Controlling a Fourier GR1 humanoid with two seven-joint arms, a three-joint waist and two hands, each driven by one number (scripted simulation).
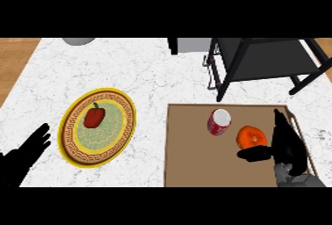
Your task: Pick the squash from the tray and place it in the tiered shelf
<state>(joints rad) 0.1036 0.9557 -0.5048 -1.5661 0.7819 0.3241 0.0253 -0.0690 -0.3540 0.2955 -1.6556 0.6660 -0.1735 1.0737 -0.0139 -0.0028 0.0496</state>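
While the squash (251,136) lies on the brown tray (194,171), toward its right side, the right robot hand (285,147) sits just beside it, coming in from the lower right corner. Its fingers stretch up along the tray's right edge, and its thumb reaches left under the orange squash, seeming to touch its lower edge; the fingers look straight and are not wrapped round it, so this robot hand is released. A red can (219,122) with a white top lies on the tray just to the left of the squash, near it but apart.

At the lower left, the left robot hand (29,149) rests released with fingers pointing up, just left of a yellow-rimmed plate (127,110). A red bell pepper (95,117) lies on that plate, in its upper half. Both plate and tray stand on the white marble tabletop (156,74), side by side and apart.

Behind the tray, at the upper right, stands the dark tiered shelf (259,61), with its legs on the tabletop.
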